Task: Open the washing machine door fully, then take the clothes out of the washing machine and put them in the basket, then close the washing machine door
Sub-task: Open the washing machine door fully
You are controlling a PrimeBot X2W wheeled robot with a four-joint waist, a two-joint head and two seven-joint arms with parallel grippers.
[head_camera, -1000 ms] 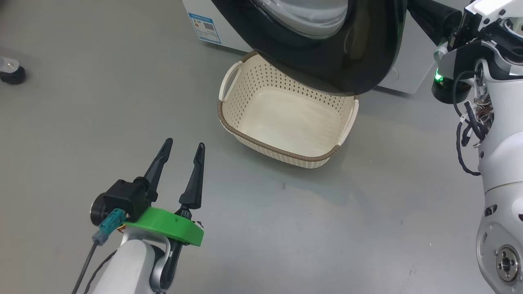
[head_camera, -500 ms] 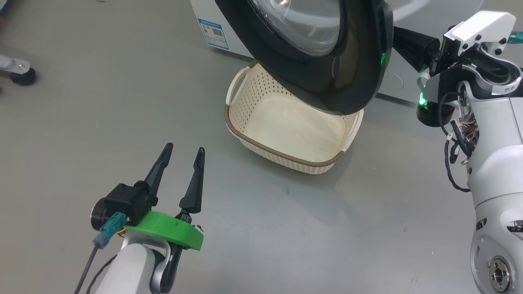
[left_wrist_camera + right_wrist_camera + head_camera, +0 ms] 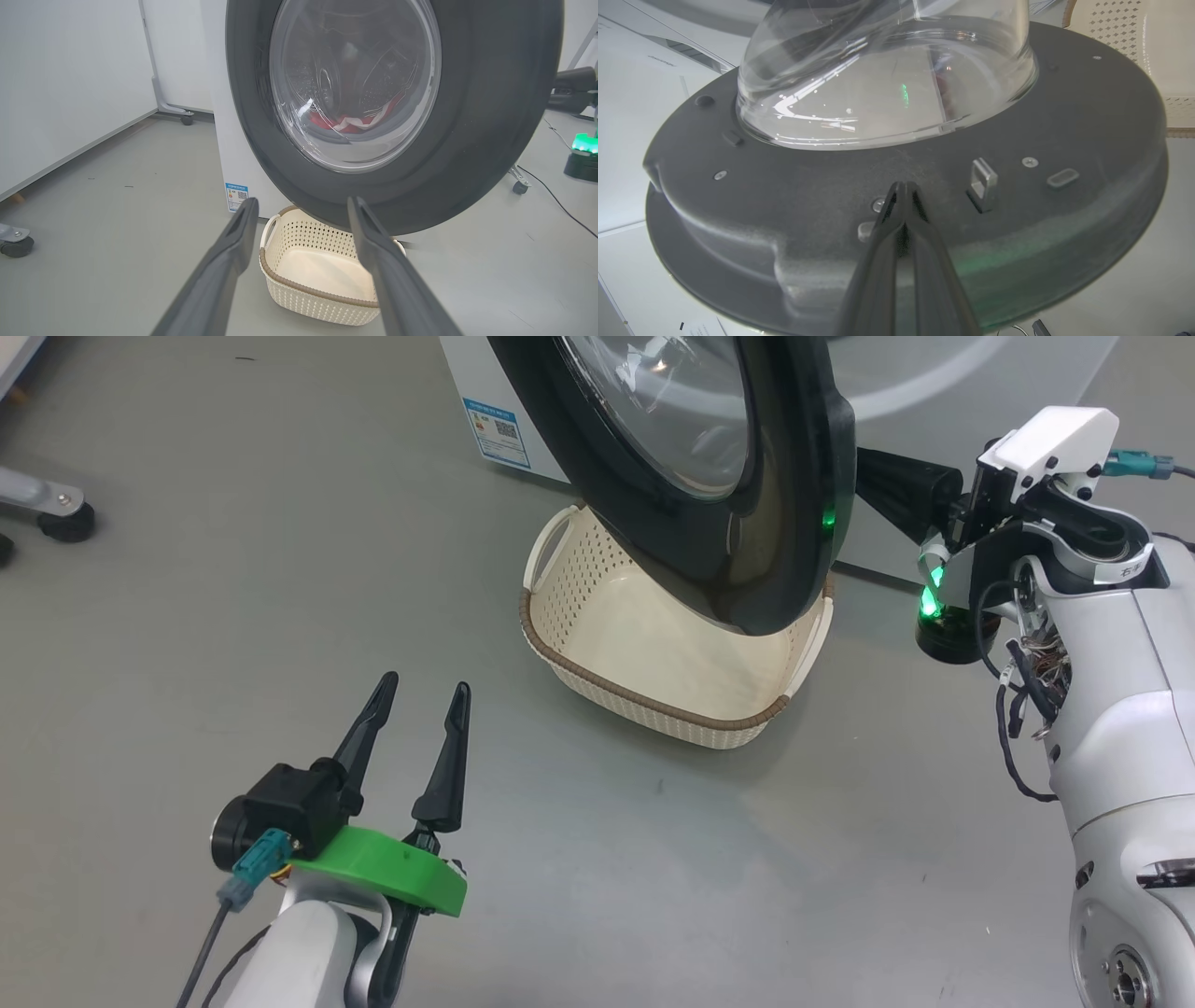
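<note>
Shut, the right gripper [image 3: 903,189] tips against the inner side of the door [image 3: 794,551]. The left gripper [image 3: 422,683] is spread over bare floor [image 3: 187,616], with the basket [image 3: 635,695] ahead under the door's edge. The door has swung wider than before.

Basket [image 3: 616,689] on floor [image 3: 187,616], directly in front of washing machine [image 3: 462,378]. Washing machine door [image 3: 794,476] ajar, overhanging basket's far half. Clothes [image 3: 345,122] inside machine, behind door glass. Left gripper [image 3: 423,683] over floor, near-left of basket. Right gripper [image 3: 903,186] at door's inner face, just beside latch [image 3: 983,179].
</note>
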